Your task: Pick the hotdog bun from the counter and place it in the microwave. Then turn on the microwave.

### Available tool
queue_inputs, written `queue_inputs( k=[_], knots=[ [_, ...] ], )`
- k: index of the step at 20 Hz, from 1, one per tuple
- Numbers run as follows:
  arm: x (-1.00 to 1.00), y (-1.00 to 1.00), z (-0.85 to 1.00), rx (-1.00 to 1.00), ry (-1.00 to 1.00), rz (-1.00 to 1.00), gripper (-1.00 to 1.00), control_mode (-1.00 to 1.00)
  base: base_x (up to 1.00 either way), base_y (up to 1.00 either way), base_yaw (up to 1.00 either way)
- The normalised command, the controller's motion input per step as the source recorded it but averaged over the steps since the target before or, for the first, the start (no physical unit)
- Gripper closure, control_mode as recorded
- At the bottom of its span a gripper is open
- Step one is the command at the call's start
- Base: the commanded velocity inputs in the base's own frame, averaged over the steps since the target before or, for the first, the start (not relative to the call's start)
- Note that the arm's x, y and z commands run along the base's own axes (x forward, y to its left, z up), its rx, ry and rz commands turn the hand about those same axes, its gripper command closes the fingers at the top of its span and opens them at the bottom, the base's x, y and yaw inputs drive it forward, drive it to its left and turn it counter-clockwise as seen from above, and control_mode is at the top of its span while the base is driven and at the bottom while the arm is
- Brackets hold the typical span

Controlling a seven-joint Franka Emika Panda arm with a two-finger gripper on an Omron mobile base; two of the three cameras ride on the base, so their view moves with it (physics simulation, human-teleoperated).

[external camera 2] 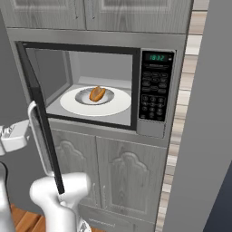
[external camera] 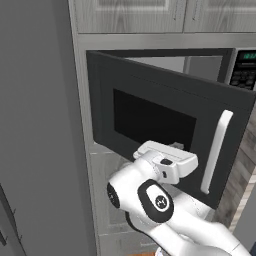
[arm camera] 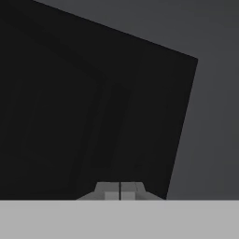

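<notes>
Orange-brown hotdog bun (external camera 2: 97, 94) rests on the microwave (external camera 2: 156, 129) turntable. Gripper (arm camera: 120, 192), pinched empty, faces the door (external camera: 165, 127); closing it likely comes next.

The microwave (external camera 2: 156, 86) carries the things here. Its cavity is open in the right base view, and on its floor lies the white round turntable (external camera 2: 77, 106), which takes up most of the floor. A smaller grey dish (external camera 2: 84, 96) sits in the middle of the turntable, and the hotdog bun (external camera 2: 97, 94) lies in this dish, a little tilted. The jaws are pressed together at the outer face of the microwave door (arm camera: 70, 107), so the turntable and its load are beyond the jaws, behind that door.
</notes>
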Motion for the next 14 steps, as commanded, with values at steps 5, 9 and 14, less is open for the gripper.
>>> queue_inputs(
  k=[5, 9, 14],
  knots=[
    [0.17, -0.13, 0.12, 0.00, 0.00, 0.03, 1.00, -1.00, 0.00, 0.00, 0.00],
    [0.19, -0.14, 0.11, 0.00, 0.00, 0.04, 1.00, -1.00, 0.00, 0.00, 0.00],
    [0.20, -0.15, 0.10, 0.00, 0.00, 0.05, 1.00, -1.00, 0.00, 0.00, 0.00]
  ],
)
